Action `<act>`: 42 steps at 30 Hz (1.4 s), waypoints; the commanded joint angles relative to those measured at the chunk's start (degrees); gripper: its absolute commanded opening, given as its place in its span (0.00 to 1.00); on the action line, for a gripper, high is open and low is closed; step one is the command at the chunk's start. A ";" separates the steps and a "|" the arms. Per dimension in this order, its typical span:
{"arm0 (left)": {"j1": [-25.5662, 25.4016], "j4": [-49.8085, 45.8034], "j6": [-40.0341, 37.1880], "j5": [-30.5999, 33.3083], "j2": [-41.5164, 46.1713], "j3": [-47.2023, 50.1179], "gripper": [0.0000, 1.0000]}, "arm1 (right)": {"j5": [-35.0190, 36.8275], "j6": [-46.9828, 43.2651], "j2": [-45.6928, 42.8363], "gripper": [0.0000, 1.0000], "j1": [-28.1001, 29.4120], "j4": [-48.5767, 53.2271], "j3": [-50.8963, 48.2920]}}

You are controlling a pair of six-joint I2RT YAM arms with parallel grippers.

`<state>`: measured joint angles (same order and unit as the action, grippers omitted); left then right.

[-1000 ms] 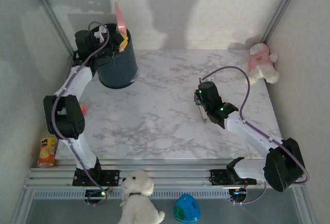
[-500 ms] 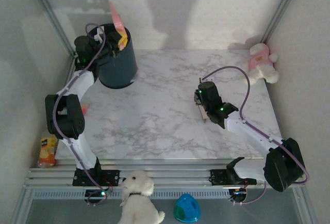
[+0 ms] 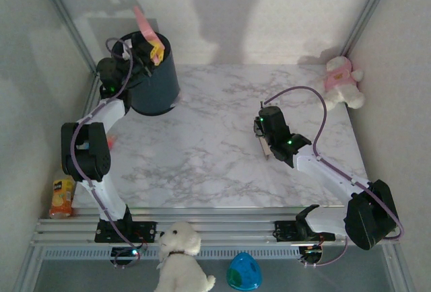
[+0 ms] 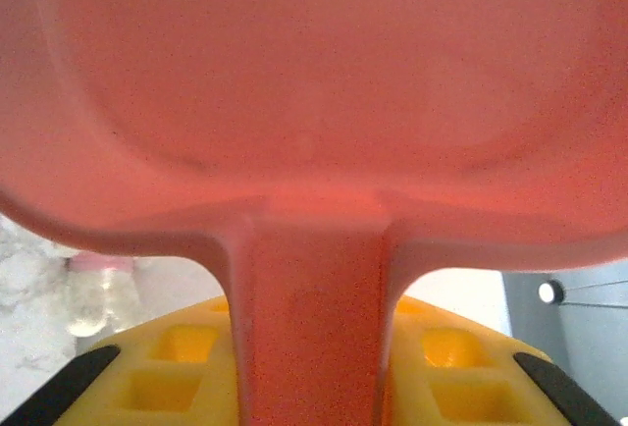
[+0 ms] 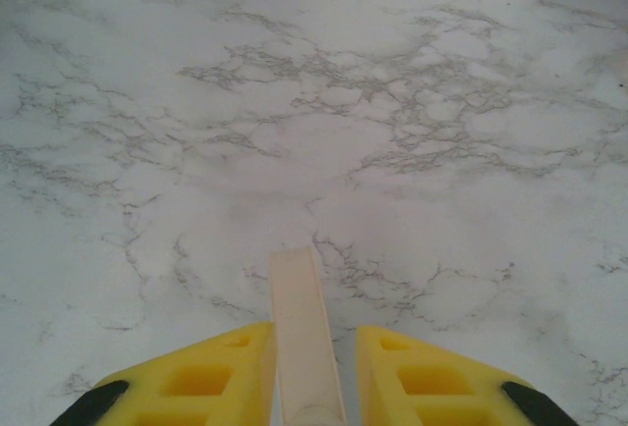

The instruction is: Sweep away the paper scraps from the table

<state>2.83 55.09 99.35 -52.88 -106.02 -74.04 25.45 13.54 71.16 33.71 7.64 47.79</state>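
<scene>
Between my left fingers sat the clamped dustpan; over the bin below, it needed a steep tilt. Meanwhile my right fingers pinched the pale flat stick.

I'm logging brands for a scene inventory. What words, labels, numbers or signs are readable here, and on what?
No text is legible.
On the orange-yellow container left of the table: a dark label patch, too small and blurred to read.
On the pink dustpan and the cream stick: no print visible.
</scene>
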 commanded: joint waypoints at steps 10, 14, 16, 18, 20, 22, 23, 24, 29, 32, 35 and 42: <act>-0.18 16.68 11.30 5.20 0.94 4.75 0.00 | 0.41 1.45 0.26 0.00 -0.33 -0.11 1.26; -0.19 16.84 11.20 5.08 0.99 4.99 0.00 | 0.48 1.45 0.25 0.00 -0.32 -0.08 1.25; -0.19 16.84 11.15 5.02 1.01 4.80 0.00 | 0.50 1.39 0.19 0.00 -0.33 -0.08 1.29; -0.19 16.56 11.04 4.92 1.08 4.48 0.00 | 0.57 1.40 0.29 0.00 -0.33 -0.08 1.28; -0.19 16.24 10.85 4.85 1.19 4.27 0.00 | 0.55 1.40 0.28 0.00 -0.37 -0.07 1.29; -0.19 15.65 10.26 4.62 1.54 4.00 0.00 | 0.48 1.46 0.29 0.00 -0.36 -0.04 1.28; -0.15 14.97 9.80 4.46 1.72 3.81 0.00 | 0.50 1.49 0.22 0.00 -0.32 -0.08 1.25; -0.19 13.98 8.98 4.39 2.00 3.65 0.00 | 0.49 1.47 0.13 0.00 -0.32 -0.07 1.24; -0.54 3.61 0.41 3.07 4.92 2.48 0.00 | 0.44 1.47 -0.05 0.00 -0.37 0.07 1.24; -0.72 -4.39 -6.57 2.69 6.96 1.52 0.00 | 0.26 1.54 -0.21 0.00 -0.37 -0.23 1.13; -1.11 -11.16 -12.66 2.24 8.51 0.40 0.00 | -0.03 1.75 -0.20 0.00 -0.36 -0.32 1.15; -3.37 -42.20 -38.48 4.83 11.35 -8.72 0.00 | -0.40 1.87 -1.20 0.00 -0.37 -1.44 0.40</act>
<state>0.78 30.22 77.47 -49.43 -97.69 -77.62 25.28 14.44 71.13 33.71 8.36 47.79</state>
